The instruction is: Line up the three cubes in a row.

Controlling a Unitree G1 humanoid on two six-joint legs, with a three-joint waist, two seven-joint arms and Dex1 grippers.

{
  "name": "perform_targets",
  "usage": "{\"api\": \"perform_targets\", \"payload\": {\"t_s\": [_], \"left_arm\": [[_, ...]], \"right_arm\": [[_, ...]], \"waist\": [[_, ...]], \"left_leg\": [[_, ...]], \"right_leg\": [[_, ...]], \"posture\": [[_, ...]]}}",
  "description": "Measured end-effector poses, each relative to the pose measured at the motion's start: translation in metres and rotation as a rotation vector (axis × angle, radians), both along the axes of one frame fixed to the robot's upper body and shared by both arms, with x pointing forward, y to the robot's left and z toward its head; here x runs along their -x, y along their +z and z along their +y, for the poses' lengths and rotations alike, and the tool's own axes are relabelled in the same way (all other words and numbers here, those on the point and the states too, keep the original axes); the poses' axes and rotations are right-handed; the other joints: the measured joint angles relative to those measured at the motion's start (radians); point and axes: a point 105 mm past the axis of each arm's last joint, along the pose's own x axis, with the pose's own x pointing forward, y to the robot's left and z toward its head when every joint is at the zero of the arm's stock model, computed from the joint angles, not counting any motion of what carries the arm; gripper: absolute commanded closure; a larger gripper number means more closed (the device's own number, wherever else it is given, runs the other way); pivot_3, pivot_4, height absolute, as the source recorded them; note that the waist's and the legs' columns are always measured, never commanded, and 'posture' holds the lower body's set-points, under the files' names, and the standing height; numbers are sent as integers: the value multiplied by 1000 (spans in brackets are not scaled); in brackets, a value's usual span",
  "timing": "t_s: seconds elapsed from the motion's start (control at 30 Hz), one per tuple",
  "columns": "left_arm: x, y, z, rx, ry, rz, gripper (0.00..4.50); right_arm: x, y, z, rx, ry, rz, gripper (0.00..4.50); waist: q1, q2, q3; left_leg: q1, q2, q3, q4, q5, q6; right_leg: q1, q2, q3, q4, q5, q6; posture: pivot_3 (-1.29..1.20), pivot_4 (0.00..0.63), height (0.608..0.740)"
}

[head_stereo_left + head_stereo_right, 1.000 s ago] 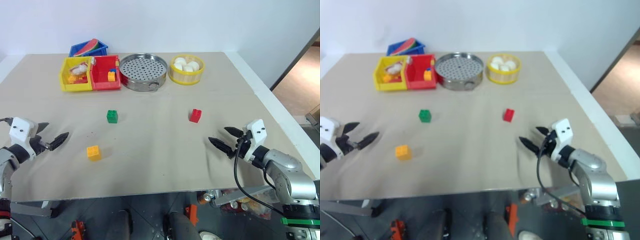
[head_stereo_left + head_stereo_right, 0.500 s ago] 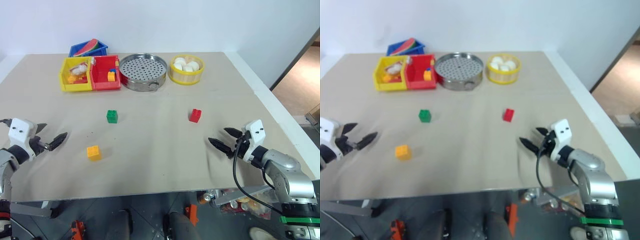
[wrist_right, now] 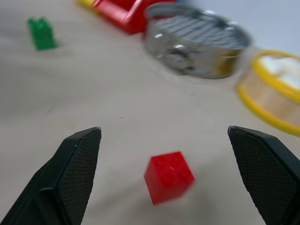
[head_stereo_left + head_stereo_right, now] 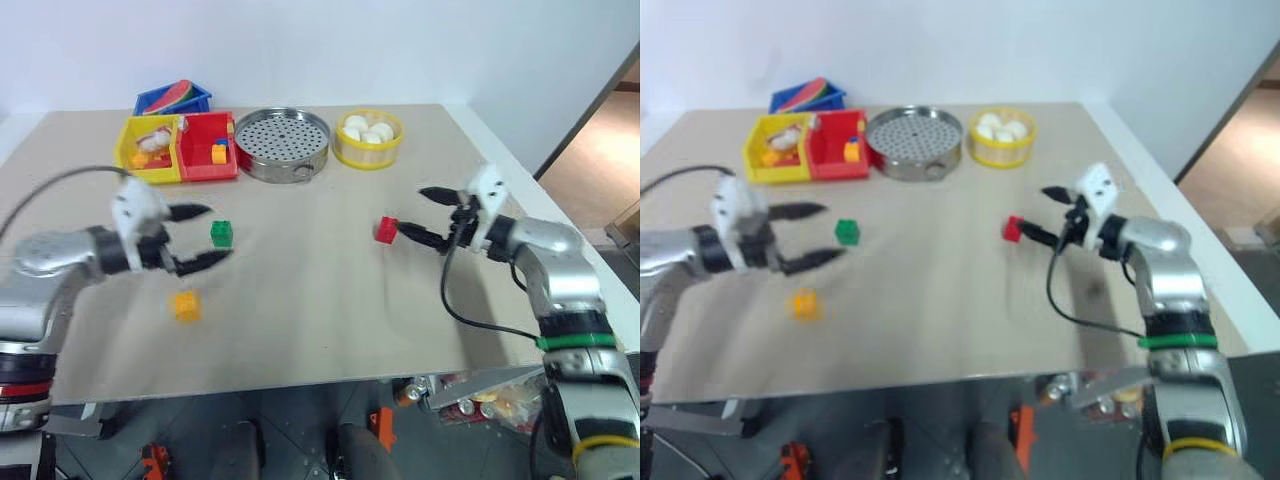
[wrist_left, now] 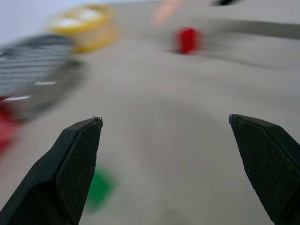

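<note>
Three cubes lie apart on the beige table (image 4: 300, 300): a green cube (image 4: 222, 233) left of centre, a red cube (image 4: 386, 230) right of centre, and a yellow-orange cube (image 4: 186, 305) nearer the front left. My left gripper (image 4: 205, 235) is open, its fingers straddling the space just left of the green cube, above the yellow-orange one. My right gripper (image 4: 415, 213) is open, raised just right of the red cube and pointing at it. The red cube (image 3: 168, 176) lies between the right fingers' lines in the right wrist view. The green cube (image 5: 99, 188) appears beside the left finger.
At the table's back stand a yellow bin (image 4: 152, 150) and a red bin (image 4: 208, 147) with small clutter, a blue bin (image 4: 172, 99), a perforated steel steamer tray (image 4: 282, 143) and a yellow-rimmed basket of white buns (image 4: 369, 138). The table's right edge drops off near my right arm.
Both arms swung inward and up: the left gripper moved right from the table's left edge to the green cube, the right gripper moved forward and left to the red cube. The cubes stayed put.
</note>
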Motion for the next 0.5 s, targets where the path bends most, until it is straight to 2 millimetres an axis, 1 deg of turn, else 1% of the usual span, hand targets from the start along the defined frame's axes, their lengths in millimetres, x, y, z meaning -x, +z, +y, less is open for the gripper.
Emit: {"api": "perform_targets", "payload": {"t_s": [0.07, 0.17, 0.3, 0.43, 0.5], "left_arm": [[8, -4, -13, -17, -76, 42, 19], [21, -13, -30, -46, -181, 88, 19], [27, -19, -36, -60, -222, 111, 19], [31, -21, -40, -57, -232, 103, 19], [32, -22, -41, -59, -226, 98, 19]], "right_arm": [[-8, -8, 3, 46, 28, 37, 0], [-15, -12, 8, 107, 69, 67, 0], [-18, -20, 13, 143, 90, 113, 0], [-20, -29, 13, 171, 81, 157, 0], [-22, -30, 13, 175, 72, 156, 0]], "waist": [[1, 0, 0], [1, 0, 0], [1, 0, 0], [1, 0, 0], [1, 0, 0]], "left_leg": [[-1, 2, 0, 0, 0, -1], [-2, 3, 0, -1, -1, -2], [-2, 3, 0, -1, -2, -2], [-2, 3, 1, 0, -2, -2], [-1, 3, 1, 1, -2, -2]], "right_leg": [[-2, 3, 1, 0, 0, 0], [-3, 5, 2, 1, -1, -1], [-4, 5, 3, 1, -1, -2], [-3, 5, 4, 1, 0, -1], [-3, 5, 4, 1, 0, -1]], "posture": [[0, 150, 740], [0, 150, 740], [0, 150, 740], [0, 150, 740], [0, 150, 740]]}}
